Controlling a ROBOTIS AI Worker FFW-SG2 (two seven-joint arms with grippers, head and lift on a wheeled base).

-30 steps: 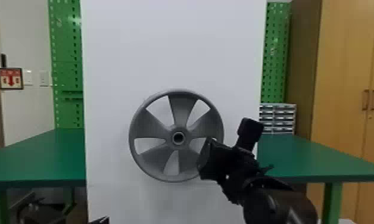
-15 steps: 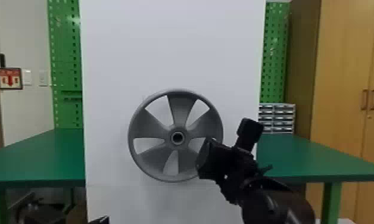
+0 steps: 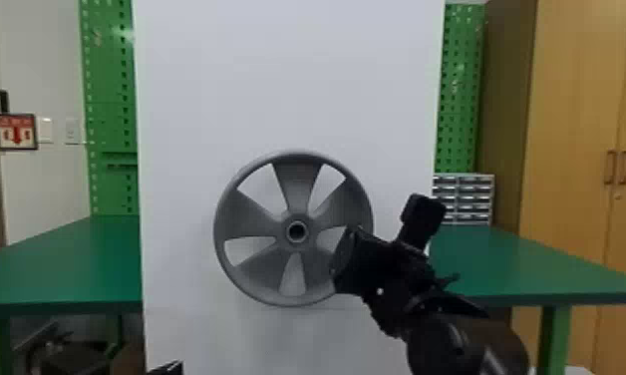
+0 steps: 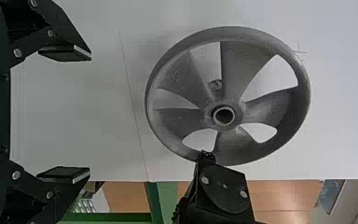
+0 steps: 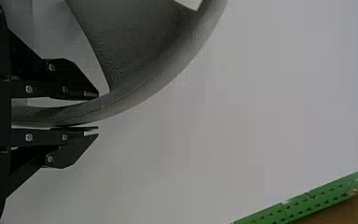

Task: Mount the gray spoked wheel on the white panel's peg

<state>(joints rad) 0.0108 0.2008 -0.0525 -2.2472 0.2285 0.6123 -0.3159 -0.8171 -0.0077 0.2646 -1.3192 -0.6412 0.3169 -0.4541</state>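
Observation:
The gray spoked wheel [image 3: 297, 164] stands upright before the white panel [image 3: 297, 75], facing the head camera. My right gripper [image 3: 344, 262] is at its lower right rim. In the right wrist view, my right gripper [image 5: 95, 112] is shut on the wheel's rim [image 5: 135, 95], one finger on each side. The tip of my left gripper [image 3: 167, 369] pokes in at the bottom edge. From its wrist camera, my left gripper [image 4: 81, 114] stands wide open and holds nothing, apart from the wheel [image 4: 265, 105]. A small round piece [image 4: 216, 85], possibly the peg, appears through a spoke opening.
Green tables [image 3: 63, 269] flank the panel on both sides. Behind stand green pegboards [image 3: 108, 99], a small drawer unit [image 3: 464, 197] and a wooden cabinet [image 3: 571, 124]. The right arm crosses in front of the right table [image 3: 536, 269].

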